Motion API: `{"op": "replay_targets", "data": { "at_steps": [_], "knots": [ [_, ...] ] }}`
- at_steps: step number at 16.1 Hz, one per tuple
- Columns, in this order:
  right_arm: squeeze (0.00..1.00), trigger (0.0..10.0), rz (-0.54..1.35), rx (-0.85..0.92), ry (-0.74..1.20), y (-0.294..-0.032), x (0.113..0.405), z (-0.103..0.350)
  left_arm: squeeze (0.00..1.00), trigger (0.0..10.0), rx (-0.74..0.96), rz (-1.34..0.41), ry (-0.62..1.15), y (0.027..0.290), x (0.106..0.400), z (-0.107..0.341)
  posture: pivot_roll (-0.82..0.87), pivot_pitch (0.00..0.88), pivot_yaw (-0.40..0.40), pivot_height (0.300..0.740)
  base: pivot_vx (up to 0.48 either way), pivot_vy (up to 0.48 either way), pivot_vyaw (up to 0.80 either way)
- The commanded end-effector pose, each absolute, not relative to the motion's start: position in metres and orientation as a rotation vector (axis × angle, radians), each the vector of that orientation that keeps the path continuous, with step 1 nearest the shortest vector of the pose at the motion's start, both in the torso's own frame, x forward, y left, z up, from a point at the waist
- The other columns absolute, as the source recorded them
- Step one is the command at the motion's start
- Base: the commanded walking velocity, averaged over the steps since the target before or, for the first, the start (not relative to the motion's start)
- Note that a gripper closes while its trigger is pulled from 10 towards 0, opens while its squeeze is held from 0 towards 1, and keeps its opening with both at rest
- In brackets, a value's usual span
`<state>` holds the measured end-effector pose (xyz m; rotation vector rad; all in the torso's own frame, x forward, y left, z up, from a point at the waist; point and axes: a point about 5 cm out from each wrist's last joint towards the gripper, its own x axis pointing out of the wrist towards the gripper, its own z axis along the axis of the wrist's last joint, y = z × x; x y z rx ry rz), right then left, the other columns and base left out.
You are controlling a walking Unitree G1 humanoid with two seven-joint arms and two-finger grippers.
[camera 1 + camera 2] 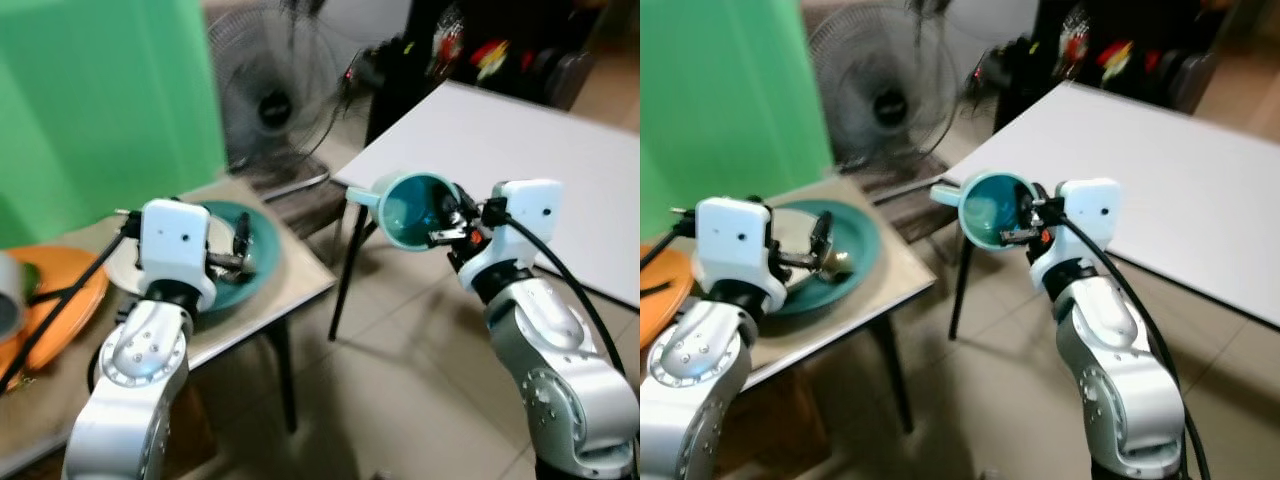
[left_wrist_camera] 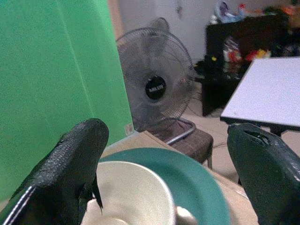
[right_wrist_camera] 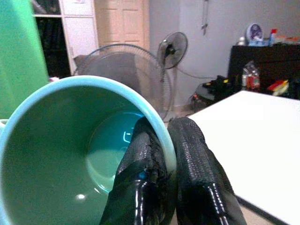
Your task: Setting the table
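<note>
My right gripper (image 1: pixel 452 225) is shut on the rim of a teal mug (image 1: pixel 415 210), one finger inside and one outside (image 3: pixel 192 154). The mug (image 3: pixel 70 154) hangs tilted on its side in the air, empty, handle to the left, just off the near corner of the white table (image 1: pixel 560 170). Over the small wooden table (image 1: pixel 295 285) on the left, my left gripper (image 1: pixel 240 250) stands open above a teal plate (image 2: pixel 199 180). A cream bowl (image 2: pixel 133 194) sits on that plate between the wide-apart fingers (image 2: pixel 75 159), untouched.
An orange plate (image 1: pixel 60 300) lies at the left end of the wooden table. A standing fan (image 1: pixel 270 100) and a green screen (image 1: pixel 100 100) are behind it. Dark shelves (image 1: pixel 480 50) stand beyond the white table. Tiled floor (image 1: pixel 400 370) separates the two tables.
</note>
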<state>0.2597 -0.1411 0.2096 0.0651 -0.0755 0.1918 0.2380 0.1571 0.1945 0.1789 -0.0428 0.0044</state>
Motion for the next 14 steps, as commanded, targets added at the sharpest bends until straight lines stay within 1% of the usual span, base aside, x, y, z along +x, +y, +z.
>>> {"op": "replay_targets", "data": {
  "at_steps": [1, 3, 4, 5, 8, 10, 12, 14],
  "knots": [
    [0.0, 10.0, 0.173, 0.057, -0.061, -0.143, 0.261, 0.21, 0.0, 10.0, 0.191, 0.043, -0.035, 0.161, 0.241, 0.192, -0.01, 0.0, -0.004, 0.74, 0.0, 0.0, -0.77],
    [0.0, 10.0, 0.157, 0.035, -0.041, -0.142, 0.264, 0.207, 0.0, 10.0, 0.142, 0.065, -0.058, 0.164, 0.242, 0.194, -0.02, 0.0, -0.007, 0.74, 0.0, 0.0, -0.77],
    [0.0, 10.0, 0.137, -0.007, -0.026, -0.143, 0.266, 0.206, 0.0, 10.0, 0.126, 0.066, -0.031, 0.164, 0.242, 0.192, -0.02, 0.0, -0.011, 0.74, 0.0, 0.0, -0.77],
    [0.0, 10.0, 0.148, -0.004, -0.018, -0.144, 0.268, 0.205, 0.0, 10.0, 0.13, 0.022, -0.044, 0.161, 0.241, 0.194, -0.02, 0.0, -0.015, 0.74, 0.0, 0.0, -0.78],
    [0.0, 10.0, 0.161, 0.047, 0.007, -0.143, 0.271, 0.202, 0.0, 10.0, 0.133, 0.025, -0.052, 0.16, 0.242, 0.195, -0.03, 0.0, -0.022, 0.74, 0.0, 0.0, -0.78],
    [0.0, 10.0, 0.121, 0.034, -0.013, -0.145, 0.273, 0.204, 0.0, 10.0, 0.138, 0.015, -0.054, 0.16, 0.243, 0.195, -0.04, 0.0, -0.026, 0.74, 0.0, 0.0, -0.79],
    [0.0, 10.0, 0.092, 0.012, -0.019, -0.148, 0.274, 0.203, 0.0, 10.0, 0.135, 0.001, -0.049, 0.161, 0.242, 0.193, -0.04, 0.0, -0.021, 0.74, 0.0, 0.0, -0.41],
    [0.0, 10.0, 0.102, 0.0, -0.015, -0.149, 0.273, 0.202, 0.0, 10.0, 0.134, -0.014, -0.048, 0.16, 0.242, 0.195, -0.04, 0.0, -0.013, 0.74, 0.0, 0.0, 0.0]
  ]
}}
